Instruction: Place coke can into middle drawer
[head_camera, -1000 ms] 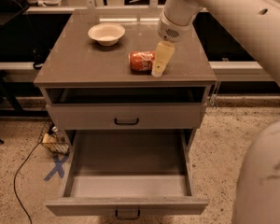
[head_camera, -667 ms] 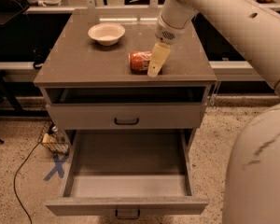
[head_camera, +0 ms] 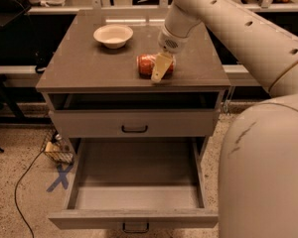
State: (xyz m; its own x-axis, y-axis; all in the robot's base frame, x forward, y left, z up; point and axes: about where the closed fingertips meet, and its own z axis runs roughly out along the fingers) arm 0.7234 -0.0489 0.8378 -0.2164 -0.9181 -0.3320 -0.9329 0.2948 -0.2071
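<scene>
Camera view shows the coke can [head_camera: 148,65] lying on its side on the cabinet top [head_camera: 89,68], near the front edge and right of centre, well apart from the white bowl [head_camera: 113,35] towards the back left. As a thin-walled metal can it is probably light and rigid enough for a firm pinch, but smooth. Lying down, it is likely to roll towards the edge if nudged along the top. A hard squeeze on the mid-wall could dent it. The sound hold is across the round body near its middle, with the pads on opposite sides of the curve, not on the silver ends.

The gripper [head_camera: 160,68] hangs right at the can, its pale tip crossing in front of the can's right half. How wide it stands, and whether it has hold of the can at all, I cannot tell, since its far side is behind the can and the wrist.

Below, the middle drawer [head_camera: 136,170] is pulled fully out with its grey floor bare, directly under the can's spot. Above it, the uppermost drawer [head_camera: 134,123] is shut or nearly so. The middle drawer's black handle [head_camera: 135,227] is just above the bottom edge.

The can's lettering is mostly hidden. The robot's arm [head_camera: 238,29] and its body [head_camera: 265,172] block the cabinet's right side and the floor there.
</scene>
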